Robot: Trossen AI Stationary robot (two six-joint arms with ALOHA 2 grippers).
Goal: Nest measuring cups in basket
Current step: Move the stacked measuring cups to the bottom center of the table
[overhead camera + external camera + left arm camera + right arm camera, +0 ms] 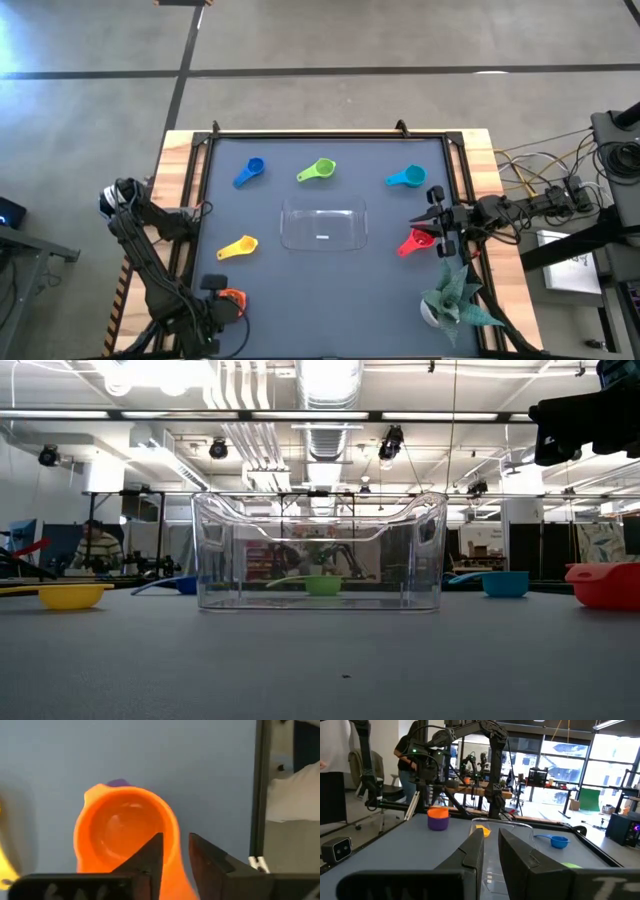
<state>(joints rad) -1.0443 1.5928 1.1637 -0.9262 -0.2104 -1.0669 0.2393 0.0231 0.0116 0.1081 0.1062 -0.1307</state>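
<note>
The left gripper (175, 852) stood open astride the orange cup's (120, 832) rim, a purple cup (118, 783) seemingly beneath. The right gripper's (490, 845) fingers stood narrowly apart, empty, above the red cup (417, 241) beside the unlabelled basket (323, 226).

Left hand (175, 851) astride orange cup (120, 832) rim

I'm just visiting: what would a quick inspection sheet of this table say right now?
Surface: dark mat in a wooden frame.
Job's things: clear basket at centre, nothing in it; dark blue cup, green cup, light blue cup, yellow cup, red cup around it; orange cup sitting in purple cup.
Clutter: potted plant.
Grippers: left gripper at the orange cup; right gripper above the red cup.
Cables: bundle beside the table.
Surroundings: people and benches behind.
</note>
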